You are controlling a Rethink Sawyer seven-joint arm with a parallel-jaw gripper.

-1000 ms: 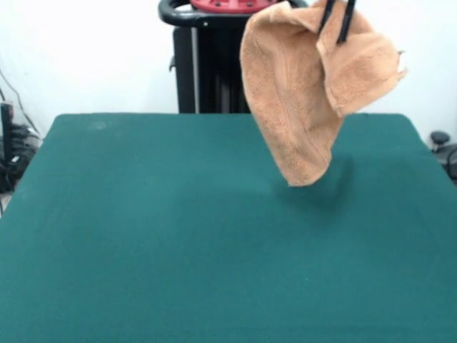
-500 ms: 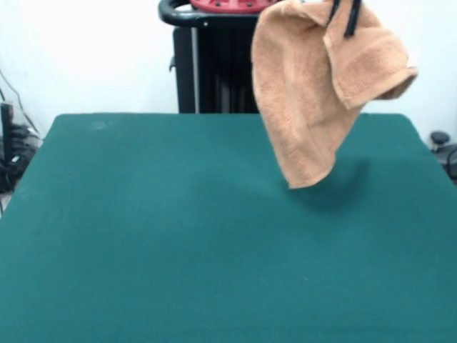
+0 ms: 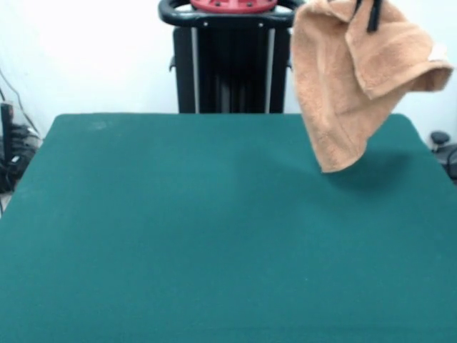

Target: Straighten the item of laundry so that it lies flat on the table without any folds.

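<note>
The tan-orange terry towel (image 3: 343, 86) hangs in the air at the top right of the front view, bunched and folded over, its lowest corner just above the far right part of the dark green table (image 3: 200, 236). A white label (image 3: 437, 52) shows at its right edge. My gripper (image 3: 365, 13) shows only as two thin black fingers at the top edge, shut on the towel's upper part. The rest of the arm is out of view.
The robot's black pedestal (image 3: 228, 61) with a red top stands behind the table's far edge. Cables and dark gear (image 3: 11, 150) lie off the table's left side, and more gear (image 3: 441, 146) off its right side.
The gripper has carried the hanging towel to the right and a little up. The towel's lower corner has swung right with it.
</note>
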